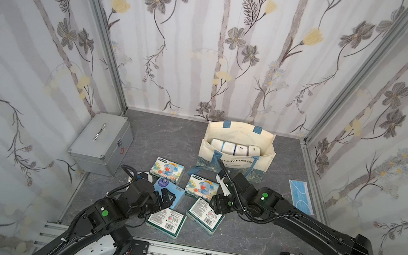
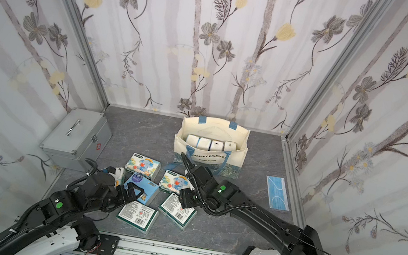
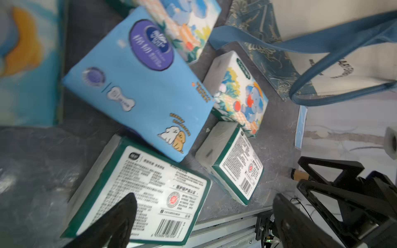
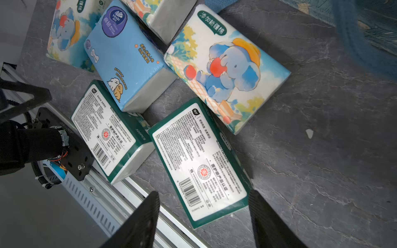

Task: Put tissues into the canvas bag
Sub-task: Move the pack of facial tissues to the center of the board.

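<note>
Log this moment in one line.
left gripper: open, empty, over loose packs | right gripper: open, above green-edged pack | canvas bag: upright, four packs inside

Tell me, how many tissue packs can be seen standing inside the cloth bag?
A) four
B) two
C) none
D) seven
A: four tissue packs stand side by side in a row inside the bag, as both top views show.
</note>
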Robot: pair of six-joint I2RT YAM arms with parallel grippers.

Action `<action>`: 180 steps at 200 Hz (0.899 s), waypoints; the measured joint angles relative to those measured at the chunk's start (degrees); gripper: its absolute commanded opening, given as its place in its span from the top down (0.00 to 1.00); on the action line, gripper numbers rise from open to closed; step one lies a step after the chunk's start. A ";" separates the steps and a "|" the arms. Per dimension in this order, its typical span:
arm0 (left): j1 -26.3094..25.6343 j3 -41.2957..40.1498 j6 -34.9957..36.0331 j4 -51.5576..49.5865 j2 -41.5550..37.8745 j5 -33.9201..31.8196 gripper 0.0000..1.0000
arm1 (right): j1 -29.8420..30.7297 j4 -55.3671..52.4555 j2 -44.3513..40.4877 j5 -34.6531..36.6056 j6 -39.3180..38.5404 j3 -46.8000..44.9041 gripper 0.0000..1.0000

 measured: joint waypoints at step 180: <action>-3.98 3.63 -6.32 26.86 44.52 6.34 0.00 | 0.13 -4.28 -18.43 14.14 3.67 -11.87 0.28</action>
